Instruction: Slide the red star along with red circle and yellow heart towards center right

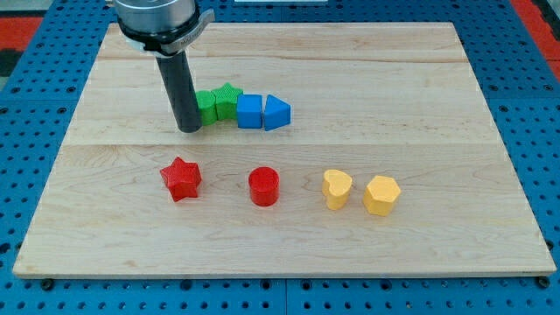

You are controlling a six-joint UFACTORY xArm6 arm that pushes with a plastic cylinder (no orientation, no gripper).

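The arm's grey metal housing (157, 17) is cut off by the view's top edge, so only a short stretch above its lower collar shows. The straight dark rod (182, 87) stands in front of a small green plastic block (206, 106) and hides that block's left side; its shape can be made out as a cylinder. My tip (189, 129) sits just at that block's left, and whether they touch cannot be told. The blue perforated base (534, 131) under the pale wooden worktop (367, 70) runs off every edge.

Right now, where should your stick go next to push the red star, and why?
Probably to the view's left of the red star. My tip sits above it, beside the green blocks. The red circle and yellow heart line up rightward.
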